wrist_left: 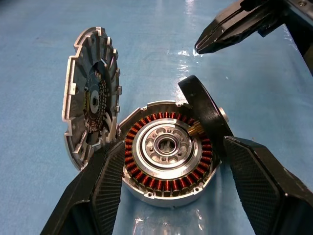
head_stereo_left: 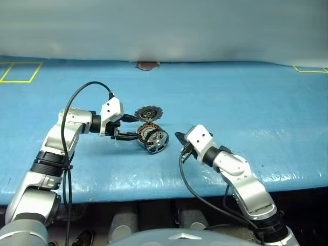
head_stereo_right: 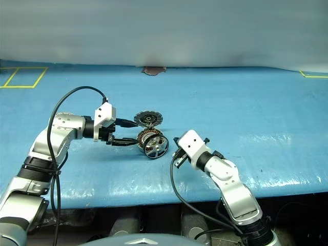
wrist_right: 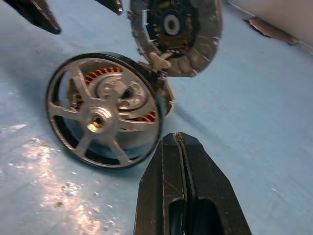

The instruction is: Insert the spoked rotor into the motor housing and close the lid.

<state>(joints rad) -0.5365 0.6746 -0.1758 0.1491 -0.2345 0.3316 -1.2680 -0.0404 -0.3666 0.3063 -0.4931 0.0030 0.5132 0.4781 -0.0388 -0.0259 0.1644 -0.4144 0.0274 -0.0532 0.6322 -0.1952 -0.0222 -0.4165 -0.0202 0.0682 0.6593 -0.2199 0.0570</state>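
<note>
The left gripper (head_stereo_left: 129, 127) has its fingers (wrist_left: 100, 191) spread wide, one on either side of the motor housing (wrist_left: 166, 156); from the left wrist view they appear to brace the cup by its sides, though whether they press on it or stand just clear cannot be told. The right gripper (head_stereo_left: 179, 137) has its fingers (wrist_right: 188, 191) pressed together and empty, and hangs just beside the assembly, which lies toward ten o'clock from it in the head views. Between the two, on the blue table (head_stereo_left: 246, 113), the housing sits flat on its base with its ring of copper windings facing up. The spoked rotor (wrist_right: 103, 117) leans on edge against the housing's open mouth, tilted and not seated: its rim touches the table and its hub axis points roughly toward the right gripper, out of line with the housing's central hub. The lid (head_stereo_left: 147, 113) stands open at about twelve o'clock from the housing, joined at the housing's edge, its inner face turned toward the housing. The right gripper is the nearer to the rotor's outer face, but a push along the hub axis from that side would not seat it, as it must be laid flat and lowered into the housing; pushed off-centre, the rotor could tip or slip sideways.
</note>
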